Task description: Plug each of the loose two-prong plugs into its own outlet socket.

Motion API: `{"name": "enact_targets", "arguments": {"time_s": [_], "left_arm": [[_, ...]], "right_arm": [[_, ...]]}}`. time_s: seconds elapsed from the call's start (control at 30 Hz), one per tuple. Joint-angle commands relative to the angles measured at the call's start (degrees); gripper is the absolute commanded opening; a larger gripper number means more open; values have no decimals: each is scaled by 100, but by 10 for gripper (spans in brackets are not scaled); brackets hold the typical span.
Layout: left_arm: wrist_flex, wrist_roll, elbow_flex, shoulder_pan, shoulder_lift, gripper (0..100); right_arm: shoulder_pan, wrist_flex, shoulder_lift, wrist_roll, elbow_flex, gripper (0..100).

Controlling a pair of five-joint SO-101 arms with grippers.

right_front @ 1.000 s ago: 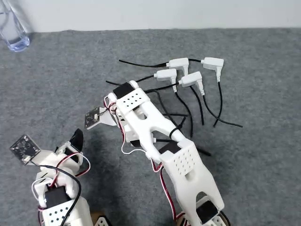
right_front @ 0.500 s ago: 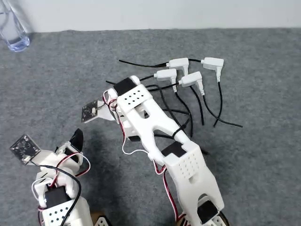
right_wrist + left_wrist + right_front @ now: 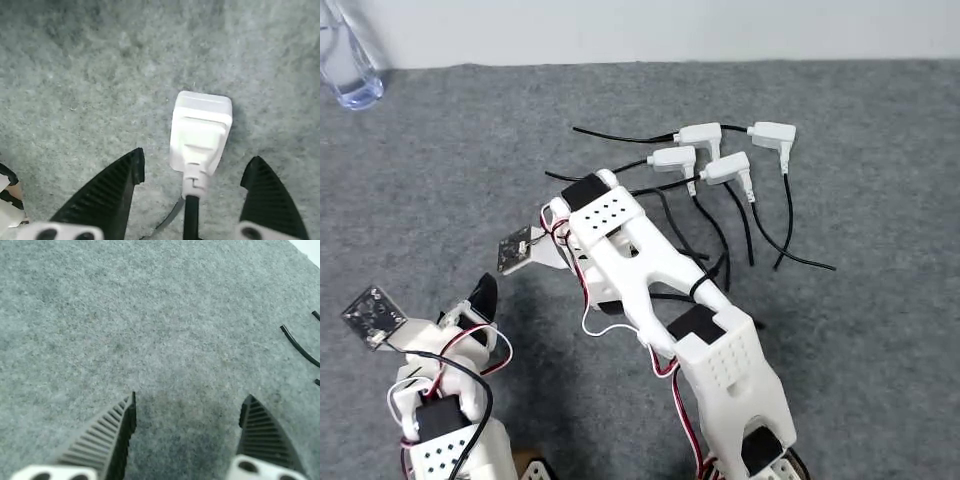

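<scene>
Rising slightly, the right hand point(image 3: 196, 156) is hovering spread apart astride a white rectangular plastic plug point(image 3: 201, 127) lying on the grey felt desk point(image 3: 75, 75). Judged light and rigid: grip its flat sides, not the black cord point(image 3: 191, 220).

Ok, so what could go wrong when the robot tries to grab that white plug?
1. The right gripper is open with the white plug between its fingers, but the plug's black cord runs back between them. If it closes too low, it might pinch the cord instead of the body.
2. The black cables lie crossed under that arm, so lifting one plug may drag the other white plugs out of place.
</scene>
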Motion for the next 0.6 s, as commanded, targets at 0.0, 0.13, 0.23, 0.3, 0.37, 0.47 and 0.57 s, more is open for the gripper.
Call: {"name": "enact_targets", "arguments": {"time_s": [0.0,0.13,0.23,0.3,0.37,0.47,0.57], "left_arm": [[-9,-62,-31,18,-18,318],[-9,-62,-31,18,-18,318],[-9,-62,-31,18,-18,318],[-9,-62,-31,18,-18,318],[-9,-62,-31,18,-18,318],[-9,-62,-31,18,-18,318],[-9,-62,-31,18,-18,318]], "right_arm": [[-40,198,-277,62,-404,303],[-13,198,-242,53,-782,303],[-31,180,-207,53,-800,303],[-40,180,-215,53,-800,303],[-40,180,-233,53,-826,303],[-40,180,-242,53,-826,302],[-48,180,-251,53,-826,292]]}}
